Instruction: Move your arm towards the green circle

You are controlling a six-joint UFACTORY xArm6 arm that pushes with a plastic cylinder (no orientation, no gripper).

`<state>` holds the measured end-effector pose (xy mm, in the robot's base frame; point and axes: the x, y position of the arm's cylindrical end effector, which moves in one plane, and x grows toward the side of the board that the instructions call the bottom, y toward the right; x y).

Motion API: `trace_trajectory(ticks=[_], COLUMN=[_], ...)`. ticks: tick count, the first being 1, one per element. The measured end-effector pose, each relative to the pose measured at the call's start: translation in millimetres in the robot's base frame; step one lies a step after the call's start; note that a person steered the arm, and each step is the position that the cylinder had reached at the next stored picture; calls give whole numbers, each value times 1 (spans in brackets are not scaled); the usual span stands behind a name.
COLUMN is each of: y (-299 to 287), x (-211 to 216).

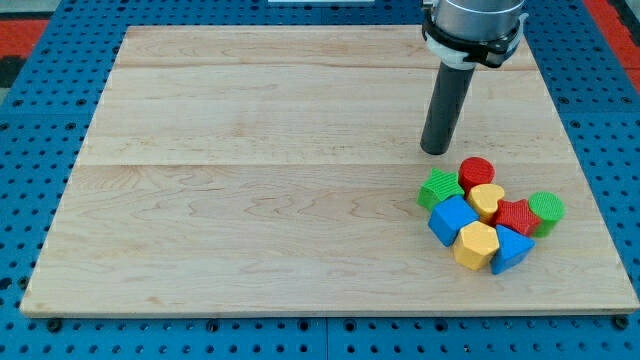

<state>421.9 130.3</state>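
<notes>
On the wooden board [250,200], my tip [435,152] was a bare rod holding nothing, just above the green star [438,187] and red circle [476,172]. The green circle [546,209] sat at the pile's far right, so it lay down and right of my tip.

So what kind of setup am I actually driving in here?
Most likely a lab tabletop pushing rig: a pale wooden board lies on a blue perforated base, with small coloured toy blocks clustered at the view's right. My tip rests on the board just above the red cylinder.
</notes>
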Motion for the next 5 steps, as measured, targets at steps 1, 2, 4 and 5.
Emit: trace_trajectory(ticks=[1, 2, 4, 5], y=[-1, -1, -1, -1], x=[0, 2, 0, 0])
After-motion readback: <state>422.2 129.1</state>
